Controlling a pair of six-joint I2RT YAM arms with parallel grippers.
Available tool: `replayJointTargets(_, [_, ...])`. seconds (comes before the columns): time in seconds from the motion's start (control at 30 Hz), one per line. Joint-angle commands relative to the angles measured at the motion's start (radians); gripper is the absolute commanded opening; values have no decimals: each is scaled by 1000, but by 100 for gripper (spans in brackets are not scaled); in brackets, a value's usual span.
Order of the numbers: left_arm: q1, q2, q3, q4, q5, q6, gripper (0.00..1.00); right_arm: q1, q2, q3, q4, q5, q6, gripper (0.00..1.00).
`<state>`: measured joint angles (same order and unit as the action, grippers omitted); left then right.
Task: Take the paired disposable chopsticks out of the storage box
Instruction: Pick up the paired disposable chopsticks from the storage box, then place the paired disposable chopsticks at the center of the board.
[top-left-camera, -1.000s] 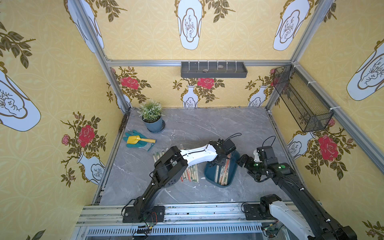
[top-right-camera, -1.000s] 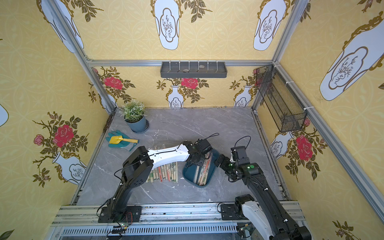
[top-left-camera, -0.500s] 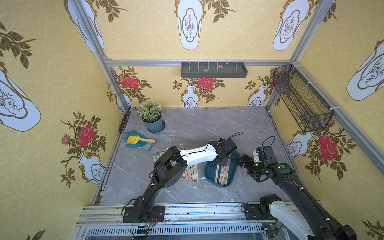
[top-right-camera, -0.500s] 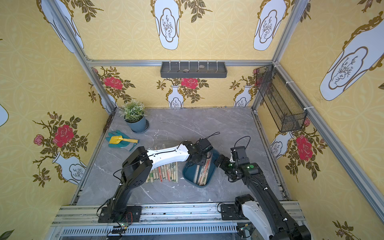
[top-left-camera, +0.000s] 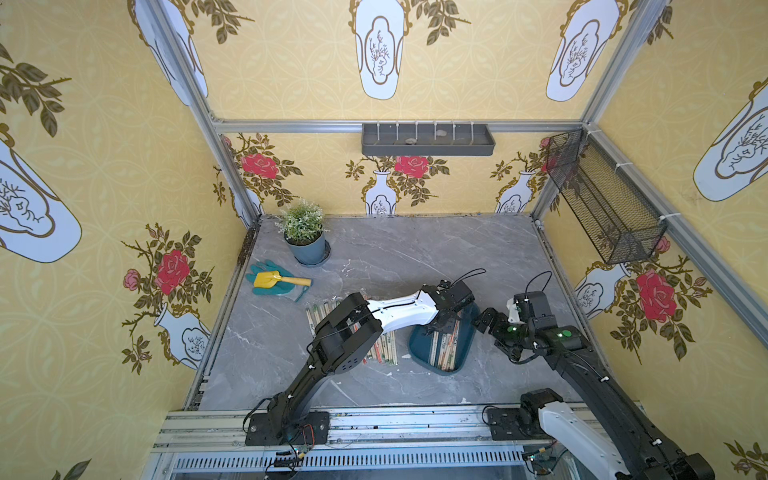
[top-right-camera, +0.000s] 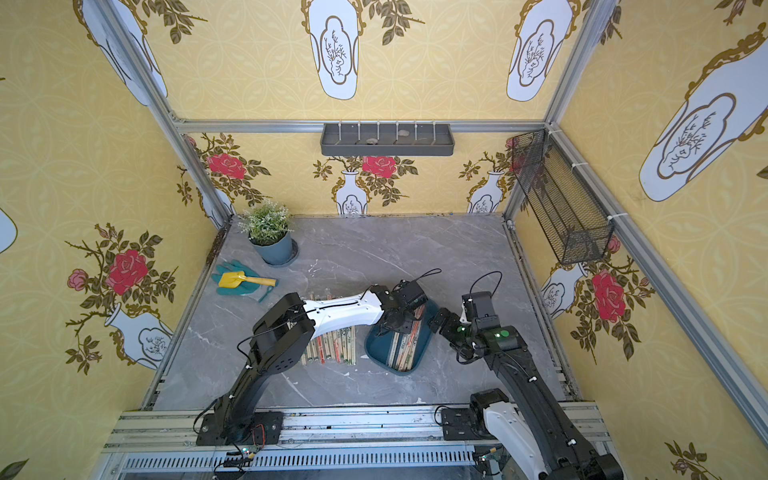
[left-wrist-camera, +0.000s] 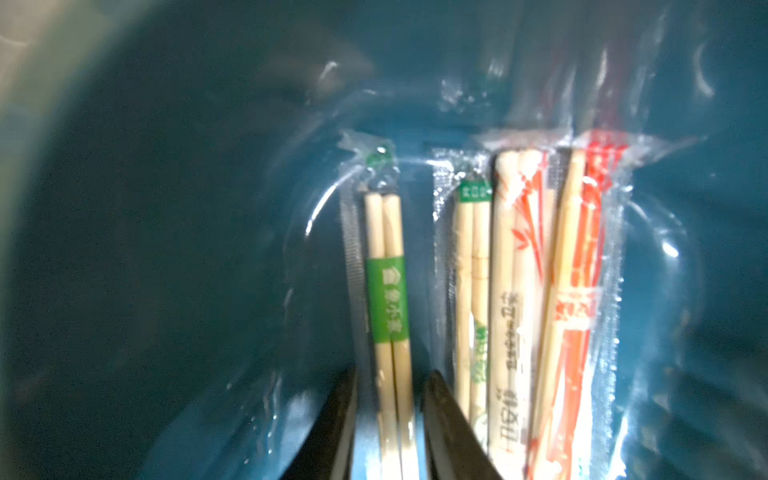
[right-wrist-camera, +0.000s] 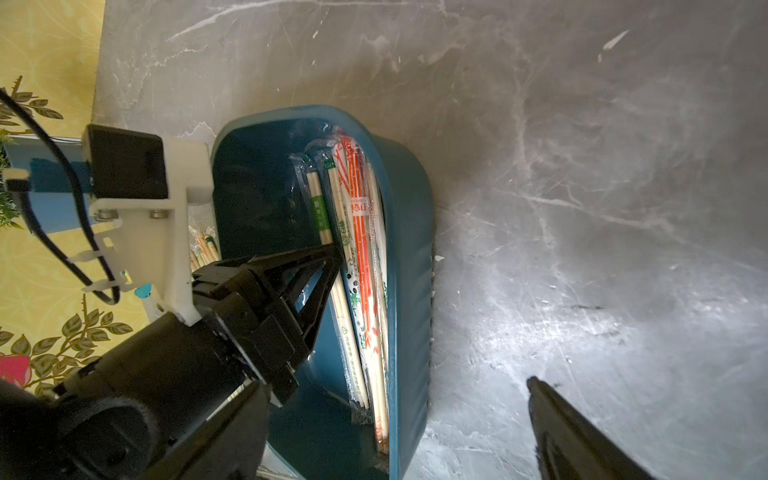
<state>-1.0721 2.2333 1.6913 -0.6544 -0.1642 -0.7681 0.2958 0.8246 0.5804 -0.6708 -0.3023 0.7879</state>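
The shallow dark teal plastic storage box (top-left-camera: 419, 349) sits on the grey marbled surface (top-left-camera: 415, 257), its long axis running near to far and leaning slightly right at the far end. The sleeved pale bamboo chopstick pairs (top-left-camera: 445, 347) inside lie along that axis, toward its right side. The top views leave the left gripper's tips too small to read. The left wrist view shows the left gripper (left-wrist-camera: 390, 415) with fingers (left-wrist-camera: 442, 419) narrow, straddling one green-banded pair (left-wrist-camera: 386, 291); I cannot tell whether they pinch it. The right wrist view shows the right gripper (right-wrist-camera: 395, 382) spread wide, just beside the box. Both top views show a row of further pairs (top-right-camera: 332, 345) on the surface left of the box, also lying near to far
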Motion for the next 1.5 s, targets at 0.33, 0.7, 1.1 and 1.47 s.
replayJointTargets(0.33, [1,-2,-26,-31,33,-8,5,1,-7,16,5,5,0,97])
replayJointTargets(0.7, [17,-224,-32,-50,-66,18,0,1,8,22,14,-2,-1,97])
replayJointTargets(1.1, [147,-472,-310,-3,-93,-158,0,0,2,25,18,-6,8,97])
replayJointTargets(1.47, [176,-434,-459,127,-35,-257,2,1,-8,23,11,-9,11,98])
